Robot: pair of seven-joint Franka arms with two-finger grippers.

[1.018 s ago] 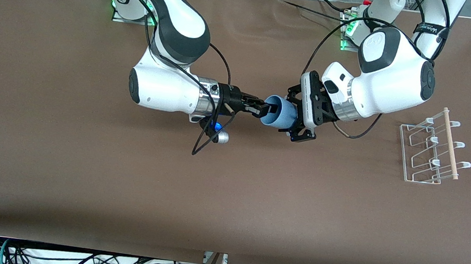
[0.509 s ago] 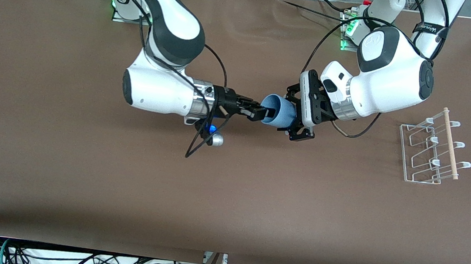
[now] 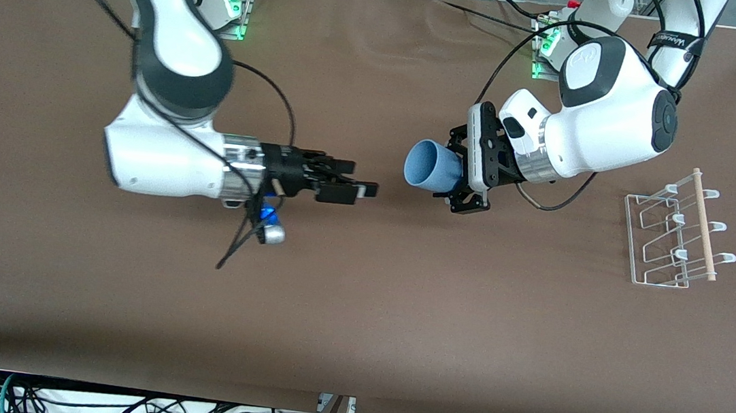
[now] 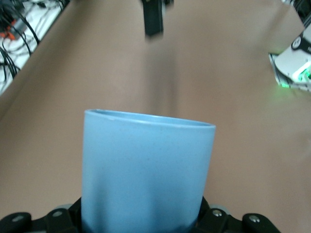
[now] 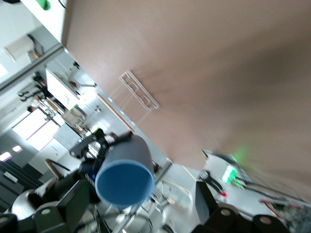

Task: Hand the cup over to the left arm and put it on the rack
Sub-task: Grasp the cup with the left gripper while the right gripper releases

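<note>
The light-blue cup hangs on its side above the middle of the table, its open mouth turned toward the right arm's end. My left gripper is shut on its base end; the cup fills the left wrist view. My right gripper is open and empty, apart from the cup, over the table toward the right arm's end. The right wrist view shows the cup's mouth farther off between my open fingers. The white wire rack with its wooden rod stands at the left arm's end.
A dark cable hangs from the right wrist. The arms' bases with green lights stand along the table's edge farthest from the front camera. The rack also shows small in the right wrist view.
My right gripper let go of the cup's rim and drew back toward the right arm's end. The left gripper kept the cup.
</note>
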